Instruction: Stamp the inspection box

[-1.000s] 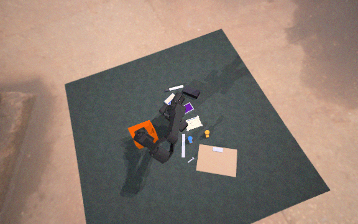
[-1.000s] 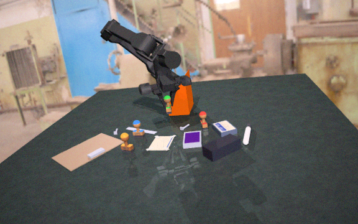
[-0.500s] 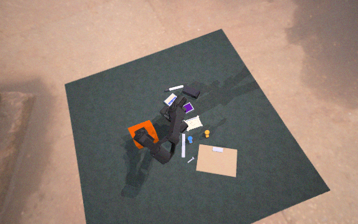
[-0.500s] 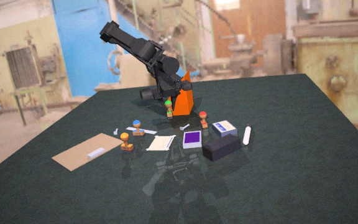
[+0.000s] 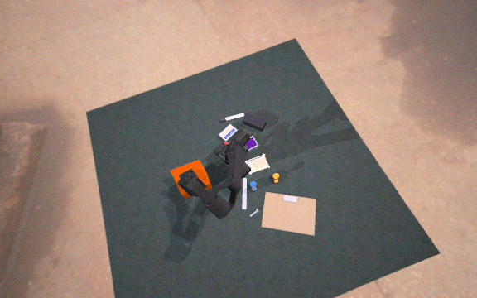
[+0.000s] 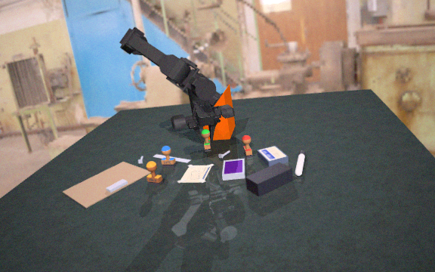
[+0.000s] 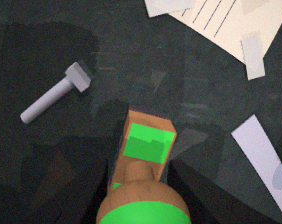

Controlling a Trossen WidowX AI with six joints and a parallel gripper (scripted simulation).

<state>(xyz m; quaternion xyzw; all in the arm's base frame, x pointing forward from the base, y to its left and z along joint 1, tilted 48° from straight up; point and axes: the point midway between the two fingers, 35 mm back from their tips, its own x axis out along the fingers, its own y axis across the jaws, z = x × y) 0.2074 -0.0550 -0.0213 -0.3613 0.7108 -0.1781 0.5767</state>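
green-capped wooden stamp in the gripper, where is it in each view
Top: not visible, hidden under the black arm.
Exterior: the green-capped wooden stamp hangs below the gripper, in front of the orange block.
Wrist: bottom centre.
Shared landmark: the taped cream card.
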